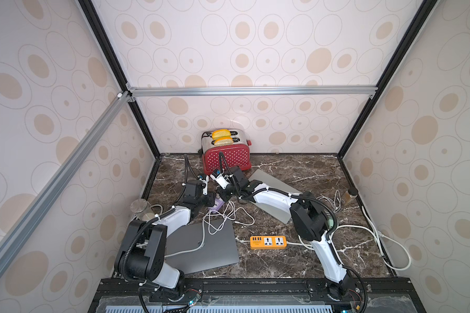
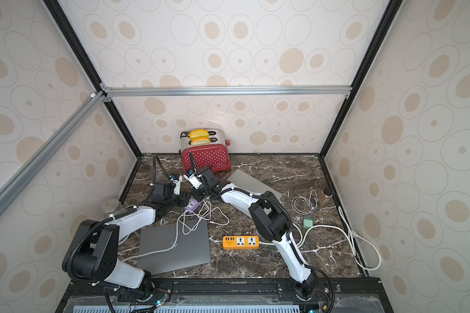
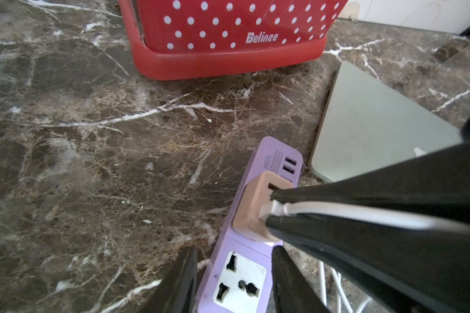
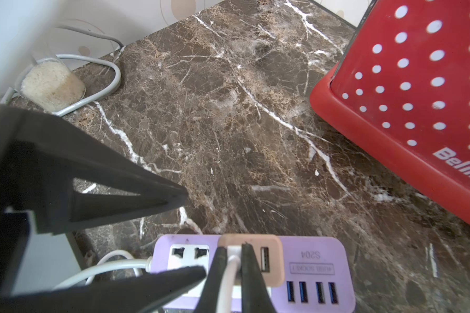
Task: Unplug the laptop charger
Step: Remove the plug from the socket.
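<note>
At the peach charger [image 3: 253,208], the right gripper [image 4: 234,248] is clamped on the white charger cable [image 3: 364,215] where it enters the block. The charger stands plugged into the purple power strip [image 4: 312,254], whose long axis points toward the toaster [image 3: 228,27]. Straddling the strip's near end, the left gripper [image 3: 234,250] has its jaws apart; contact cannot be determined. Both arms converge there. Bare marble table [image 3: 92,149] lies on one side, and a silver laptop [image 3: 377,122] sits just beside the far end.

Left arm [image 1: 174,216]: extended forward from near-left base, wrist pitched down. Left gripper [image 3: 234,252]: low, jaws apart. Right arm [image 1: 272,199]: elbow raised, forearm angled across toward left arm. Right gripper [image 4: 234,252]: jaws pinched on cable [image 4: 227,281]. Grippers just beside each other; contact undetermined.
</note>
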{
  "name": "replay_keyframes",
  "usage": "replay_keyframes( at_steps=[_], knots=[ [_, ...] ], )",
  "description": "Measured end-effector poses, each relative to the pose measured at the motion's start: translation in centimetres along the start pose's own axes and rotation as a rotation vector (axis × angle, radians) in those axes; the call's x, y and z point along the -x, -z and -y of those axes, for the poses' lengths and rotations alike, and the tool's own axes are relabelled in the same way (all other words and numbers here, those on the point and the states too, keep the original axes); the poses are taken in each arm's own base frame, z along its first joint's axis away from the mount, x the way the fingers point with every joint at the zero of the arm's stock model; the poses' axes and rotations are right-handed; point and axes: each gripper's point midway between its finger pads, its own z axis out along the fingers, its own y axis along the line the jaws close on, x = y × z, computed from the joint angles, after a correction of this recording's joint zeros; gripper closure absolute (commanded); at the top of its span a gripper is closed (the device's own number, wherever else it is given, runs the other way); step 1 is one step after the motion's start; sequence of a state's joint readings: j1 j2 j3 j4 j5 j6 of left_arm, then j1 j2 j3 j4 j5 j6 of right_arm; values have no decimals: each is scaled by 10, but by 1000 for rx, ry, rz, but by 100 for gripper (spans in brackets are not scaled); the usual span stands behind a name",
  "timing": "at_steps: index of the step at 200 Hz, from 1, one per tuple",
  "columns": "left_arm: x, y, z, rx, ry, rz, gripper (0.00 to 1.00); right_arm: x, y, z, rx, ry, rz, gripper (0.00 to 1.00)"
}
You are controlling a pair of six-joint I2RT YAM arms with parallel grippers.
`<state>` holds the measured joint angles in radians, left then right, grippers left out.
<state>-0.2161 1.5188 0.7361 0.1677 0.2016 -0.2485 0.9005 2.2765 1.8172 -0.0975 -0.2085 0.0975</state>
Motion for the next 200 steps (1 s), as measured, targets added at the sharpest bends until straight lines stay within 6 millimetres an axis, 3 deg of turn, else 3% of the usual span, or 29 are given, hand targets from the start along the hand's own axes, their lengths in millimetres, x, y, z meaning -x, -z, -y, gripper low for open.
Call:
replay_keyframes(
  at_steps=[55,140,170,200],
  knots=[
    [-24,-2,-1,-10,-29,-49,54,0,1,1,19,-12,3,100],
    [-19,-14,5,-39,-76,-41,54,0,1,1,27,-26,3,100],
    [-9,-15,8,-46,-88,-11,54,0,1,0,32,-27,2,100],
    [-2,-19,9,-51,-96,-10,62,0,2,2,29,-33,3,100]
  ],
)
